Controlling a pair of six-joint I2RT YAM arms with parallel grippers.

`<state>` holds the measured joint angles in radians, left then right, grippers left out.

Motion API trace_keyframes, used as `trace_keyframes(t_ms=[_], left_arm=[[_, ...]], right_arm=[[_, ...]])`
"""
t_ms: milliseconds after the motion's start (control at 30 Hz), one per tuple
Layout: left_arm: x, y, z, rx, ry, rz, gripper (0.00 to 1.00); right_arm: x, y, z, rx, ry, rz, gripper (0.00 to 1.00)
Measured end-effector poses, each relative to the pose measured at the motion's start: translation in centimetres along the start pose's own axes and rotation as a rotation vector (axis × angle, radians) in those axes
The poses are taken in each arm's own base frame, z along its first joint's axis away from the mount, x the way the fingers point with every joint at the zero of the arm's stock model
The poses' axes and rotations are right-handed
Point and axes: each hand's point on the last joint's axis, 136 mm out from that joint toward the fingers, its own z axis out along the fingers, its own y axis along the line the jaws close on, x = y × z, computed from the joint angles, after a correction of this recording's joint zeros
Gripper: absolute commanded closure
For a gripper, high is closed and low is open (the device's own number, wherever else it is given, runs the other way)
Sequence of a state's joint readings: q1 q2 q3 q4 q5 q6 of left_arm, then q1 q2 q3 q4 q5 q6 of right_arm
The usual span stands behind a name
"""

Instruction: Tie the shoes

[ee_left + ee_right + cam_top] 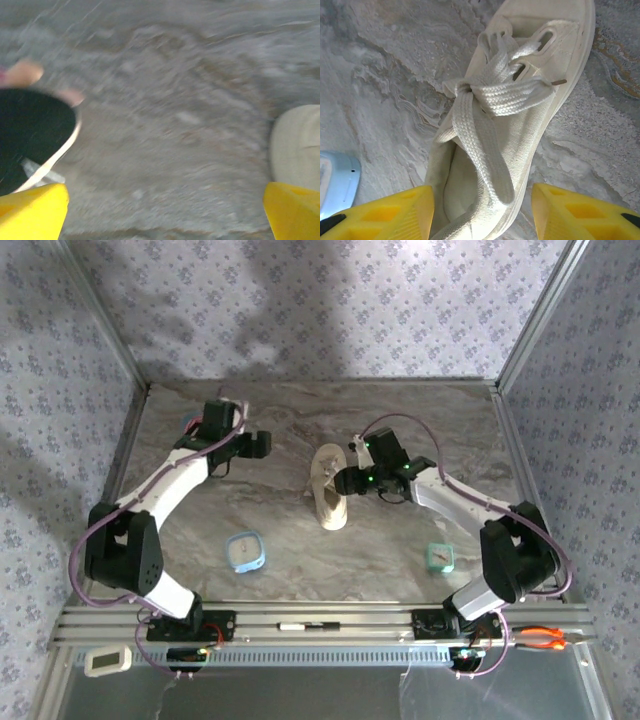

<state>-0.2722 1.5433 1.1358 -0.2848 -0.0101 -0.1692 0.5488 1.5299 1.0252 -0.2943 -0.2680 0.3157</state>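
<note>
Two arms (190, 475) stretch inward; right claw (482, 210) gapes empty over the shoe (520, 125), left claw (165, 212) gapes empty nearby.

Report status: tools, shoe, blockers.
Left tool open, off the shoe. Right tool open, at its heel. Laces crossed, no bow. Dark round thing beside left tool.

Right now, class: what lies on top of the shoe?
Pale laces cross in a loose knot on the shoe, one strand trailing over its opening. What lies beneath the knot is covered.
</note>
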Motion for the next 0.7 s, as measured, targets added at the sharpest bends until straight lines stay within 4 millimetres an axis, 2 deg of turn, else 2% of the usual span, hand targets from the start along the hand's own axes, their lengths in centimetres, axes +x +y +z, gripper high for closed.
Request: trace_keyframes(t_ms=[67, 167, 267, 333, 533, 567, 633, 700], left_arm=[[0.7, 1.8, 0.6, -0.029, 0.025, -0.037, 0.02], [1.0, 1.0, 1.1, 0.017, 0.040, -0.047, 0.14], [1.0, -1.8, 1.4, 0.122, 0.041, -0.041, 0.25], [0.9, -3.9, 1.7, 0.202, 0.034, -0.034, 0.28], [3.0, -10.2, 3.7, 0.425, 0.091, 0.007, 0.30], [3.6, -11.1, 4.0, 0.458, 0.105, 0.015, 0.31], [4.4, -12.7, 4.2, 0.521, 0.123, 0.041, 0.40], [4.8, -14.0, 4.1, 0.592, 0.123, 0.083, 0.41]], right_arm=[[0.3, -0.3, 0.5, 0.009, 0.013, -0.007, 0.45], [0.8, -0.9, 1.3, 0.024, 0.036, -0.019, 0.45], [1.4, -1.4, 2.0, 0.037, 0.060, -0.032, 0.46], [1.6, -1.5, 2.3, 0.041, 0.071, -0.040, 0.50], [1.8, -1.7, 2.7, 0.036, 0.086, -0.068, 0.84], [1.7, -1.7, 2.7, 0.034, 0.085, -0.070, 0.88], [1.6, -2.0, 2.6, 0.036, 0.083, -0.067, 0.91], [1.4, -2.5, 2.5, 0.039, 0.078, -0.059, 0.91]])
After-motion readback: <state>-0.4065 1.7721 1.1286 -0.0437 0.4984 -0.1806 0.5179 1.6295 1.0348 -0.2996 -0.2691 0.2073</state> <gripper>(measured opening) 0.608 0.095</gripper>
